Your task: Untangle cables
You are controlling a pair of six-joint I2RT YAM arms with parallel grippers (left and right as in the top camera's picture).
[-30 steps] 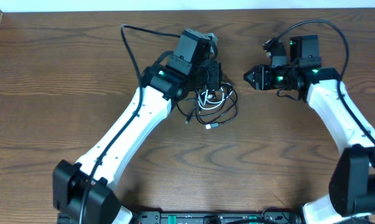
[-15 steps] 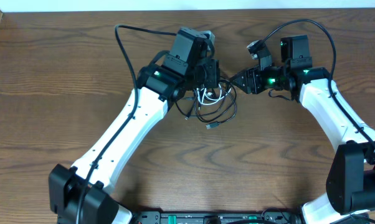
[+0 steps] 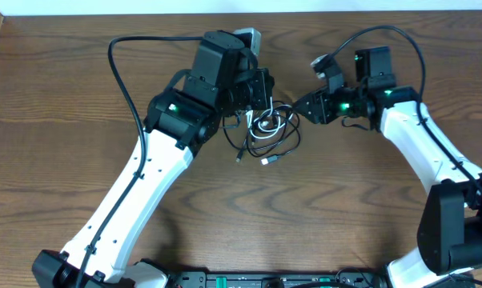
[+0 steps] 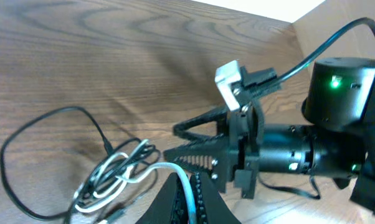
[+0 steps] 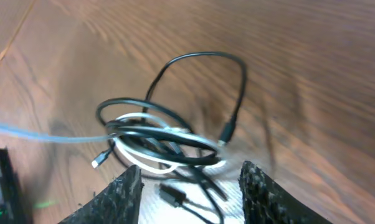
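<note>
Right end effector (image 3: 299, 107) nearer tangled cables (image 3: 267, 130)

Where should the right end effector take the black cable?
I'd grip the black cable on its wide outer loop, the arc up in the air and clear of the coiled white cable. Come down from above across it with the right end effector open; the middle looks too crowded with both cables.

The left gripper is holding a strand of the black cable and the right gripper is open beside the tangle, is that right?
Not quite: the left gripper holds a strand of the white cable, not the black cable, as the left wrist view shows. The right gripper is open beside the tangle.
</note>
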